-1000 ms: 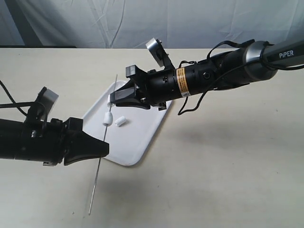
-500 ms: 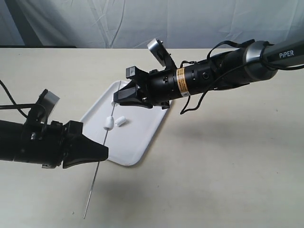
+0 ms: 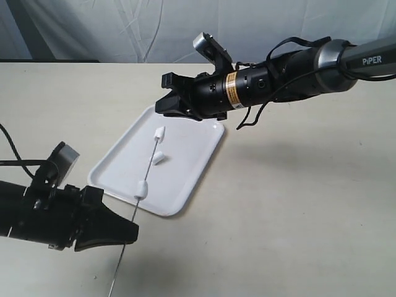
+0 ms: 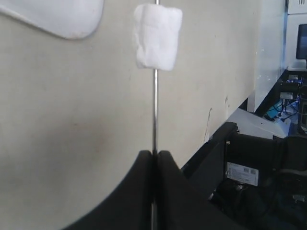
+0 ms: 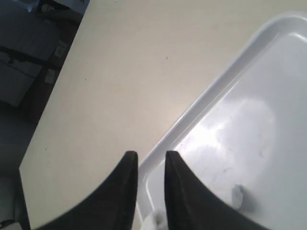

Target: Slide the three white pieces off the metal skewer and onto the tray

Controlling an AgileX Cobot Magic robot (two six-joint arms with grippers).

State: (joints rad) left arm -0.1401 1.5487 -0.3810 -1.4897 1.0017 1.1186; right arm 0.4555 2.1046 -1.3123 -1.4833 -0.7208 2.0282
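Observation:
My left gripper (image 3: 132, 232) (image 4: 155, 152) is shut on the metal skewer (image 3: 147, 173) (image 4: 155, 110), which slants up over the tray (image 3: 185, 176). One white piece (image 3: 142, 187) (image 4: 157, 36) is threaded on the rod a little past my fingers, near the tray's front rim. A second piece (image 3: 160, 132) sits at the skewer's far tip. A third white piece (image 3: 158, 157) lies loose on the tray. My right gripper (image 3: 166, 106) (image 5: 151, 155) hovers above the tray's far rim (image 5: 216, 88), jaws narrowly apart, nothing between the tips.
The tray lies on a beige table (image 3: 297, 204) with a grey cloth backdrop (image 3: 124, 31) behind its far edge. The skewer's near end (image 3: 112, 286) sticks out past my left gripper towards the table front. Black cables (image 3: 250, 127) hang from the right arm.
My left gripper pulled the skewer down towards the table front. The right gripper drew back to the tray's far rim, off the skewer. One piece now sits at the skewer's tip.

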